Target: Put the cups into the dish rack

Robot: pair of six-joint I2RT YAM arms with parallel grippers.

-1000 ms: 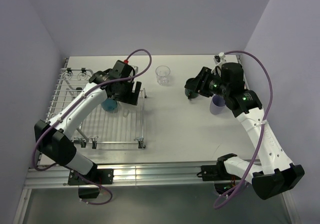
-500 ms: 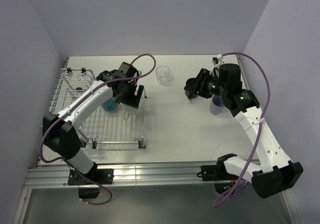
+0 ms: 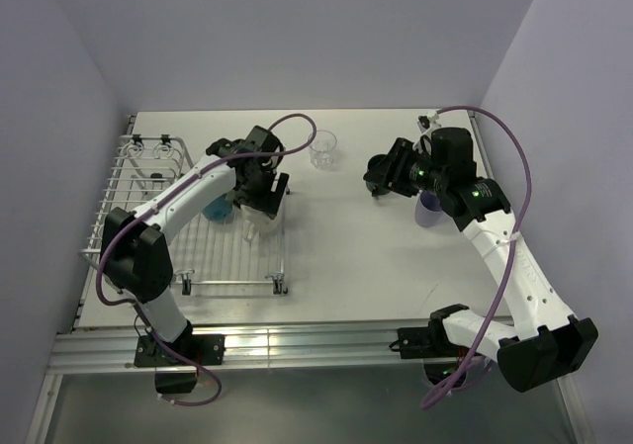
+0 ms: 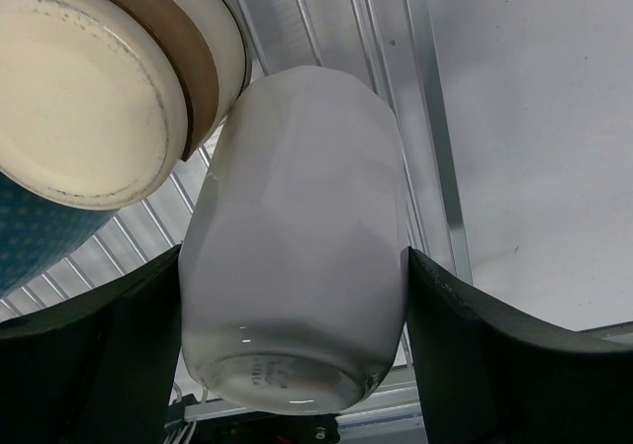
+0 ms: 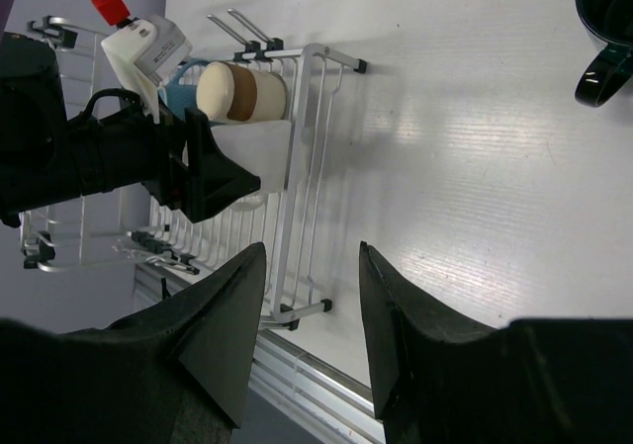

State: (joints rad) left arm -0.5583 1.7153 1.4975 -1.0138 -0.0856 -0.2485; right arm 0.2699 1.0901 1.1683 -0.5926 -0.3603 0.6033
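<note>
My left gripper (image 3: 262, 202) (image 4: 295, 256) is shut on the white mug (image 3: 259, 220) (image 4: 297, 226). It holds the mug base up over the right side of the silver wire dish rack (image 3: 227, 261) (image 4: 326, 9). The brown metal-lined cup (image 4: 89, 88) and the light blue mug (image 3: 216, 208) stand in the rack beside it. My right gripper (image 3: 384, 175) (image 5: 313, 248) is open and empty, hovering by the dark teal mug (image 3: 378, 181) (image 5: 605, 29). The lavender cup (image 3: 428, 210) and the clear glass tumbler (image 3: 321, 149) stand on the table.
The rack has a small wire holder section (image 3: 148, 152) at its far left corner. A purple cable (image 3: 292, 128) loops above the left arm. Grey walls close in the table at the back and both sides.
My left gripper has come down with the white mug, over the rack's right edge, and its elbow swung in. The right arm has barely moved.
</note>
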